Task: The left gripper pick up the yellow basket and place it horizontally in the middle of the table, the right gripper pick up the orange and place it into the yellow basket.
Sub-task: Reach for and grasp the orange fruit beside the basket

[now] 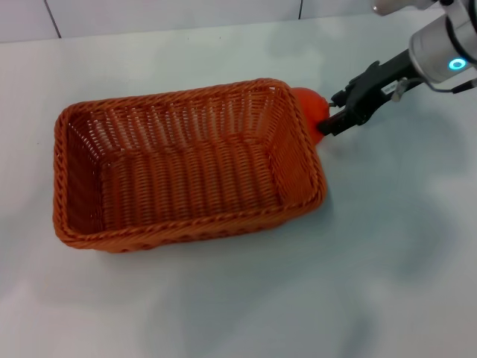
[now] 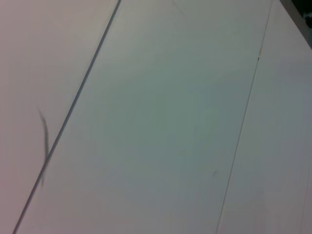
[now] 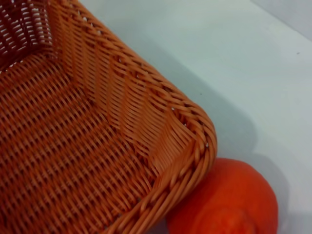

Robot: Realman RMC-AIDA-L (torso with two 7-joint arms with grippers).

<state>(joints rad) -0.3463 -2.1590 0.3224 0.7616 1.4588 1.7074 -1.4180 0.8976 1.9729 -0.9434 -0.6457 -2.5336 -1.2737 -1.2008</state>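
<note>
The yellow basket, orange-brown woven wicker, lies lengthwise in the middle of the white table and holds nothing. The orange sits just outside the basket's far right corner, touching the rim. The right wrist view shows that corner with the orange tight beside it, lower than the rim. My right gripper, black on a silver arm with a blue ring light, reaches in from the right and is at the orange's right side. My left gripper is out of view; its wrist view shows only a pale surface.
White table lies open in front of and to the right of the basket. A tiled wall edge runs along the back. The left wrist view shows a pale surface with thin seams.
</note>
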